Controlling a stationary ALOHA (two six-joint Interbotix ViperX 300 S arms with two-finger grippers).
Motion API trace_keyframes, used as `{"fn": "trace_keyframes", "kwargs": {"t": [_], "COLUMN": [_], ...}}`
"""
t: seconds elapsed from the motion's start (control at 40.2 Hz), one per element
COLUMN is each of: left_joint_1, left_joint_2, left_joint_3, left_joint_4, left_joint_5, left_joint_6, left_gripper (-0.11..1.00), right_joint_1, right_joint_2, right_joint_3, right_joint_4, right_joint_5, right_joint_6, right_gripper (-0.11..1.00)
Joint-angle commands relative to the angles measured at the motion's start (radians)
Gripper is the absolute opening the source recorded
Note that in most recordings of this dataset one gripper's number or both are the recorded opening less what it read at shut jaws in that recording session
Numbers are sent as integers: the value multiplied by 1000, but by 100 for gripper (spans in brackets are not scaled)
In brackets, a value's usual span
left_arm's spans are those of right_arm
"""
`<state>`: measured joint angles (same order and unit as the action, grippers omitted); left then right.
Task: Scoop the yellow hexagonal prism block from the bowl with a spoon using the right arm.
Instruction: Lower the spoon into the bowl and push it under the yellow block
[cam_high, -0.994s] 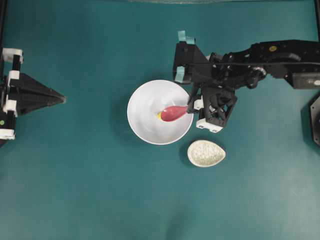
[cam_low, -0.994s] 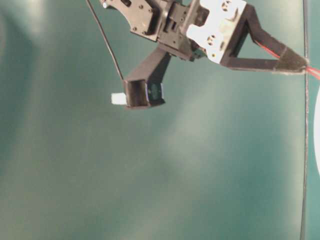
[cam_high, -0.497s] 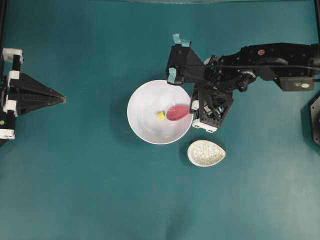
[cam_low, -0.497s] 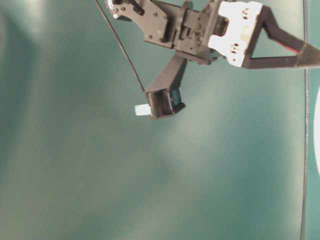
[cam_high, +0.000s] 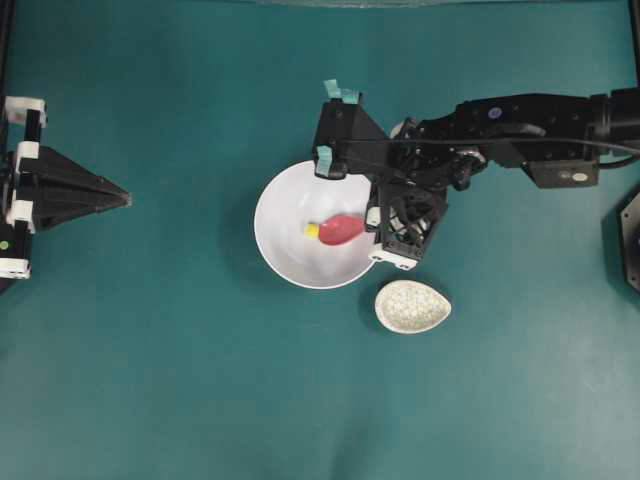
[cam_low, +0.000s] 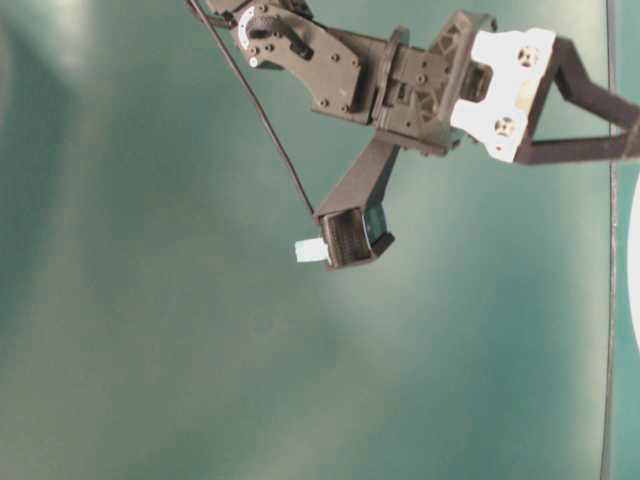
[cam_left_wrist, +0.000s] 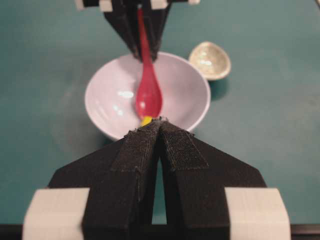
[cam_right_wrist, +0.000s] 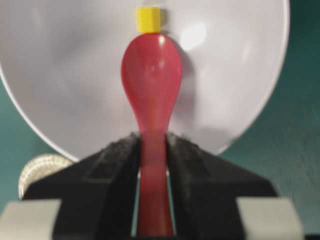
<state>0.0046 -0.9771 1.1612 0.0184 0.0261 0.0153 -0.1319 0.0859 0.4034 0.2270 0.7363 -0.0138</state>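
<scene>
yellow hexagonal prism block (cam_right_wrist: 148, 20) sat in the white bowl (cam_high: 285, 260) touching the tip of the spoon (cam_right_wrist: 151, 80), its handle pinched by the right gripper (cam_right_wrist: 151, 150); tiny, hard, likely skittish on glaze, it wanted undercutting.

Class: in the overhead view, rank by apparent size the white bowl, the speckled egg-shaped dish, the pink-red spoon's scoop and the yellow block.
1. Large round white bowl
2. Small speckled off-white egg-shaped dish
3. Glossy pink-red spoon, counting its visible scoop
4. Tiny yellow hexagonal block, touching the scoop's tip
</scene>
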Motion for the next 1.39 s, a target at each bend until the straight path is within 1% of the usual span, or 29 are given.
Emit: {"fn": "trace_keyframes", "kwargs": {"t": [0.0,0.224,0.422,0.944,1.366], "left_joint_1": [2,2,2,2,2], "left_joint_2": [9,8,8,8,8], "left_joint_3": [-17,-17,-17,-18,-18], "left_joint_4": [3,3,5,3,3], "left_joint_5": [-9,-11,-11,-11,-11], "left_joint_6": [2,2,2,2,2], "left_gripper": [-1,-1,-1,-1,-1], "right_joint_1": [2,2,2,29,32], "right_joint_2": [-9,-6,-5,-5,-5], "right_joint_3": [-25,-25,-25,-25,-25], "right_joint_4": [-2,-2,-12,-12,-12], "right_joint_5": [-31,-100,-150,-163,-233], "right_joint_6": [-5,-8,-8,-2,-8], "right_gripper": [22,22,22,22,22]}}
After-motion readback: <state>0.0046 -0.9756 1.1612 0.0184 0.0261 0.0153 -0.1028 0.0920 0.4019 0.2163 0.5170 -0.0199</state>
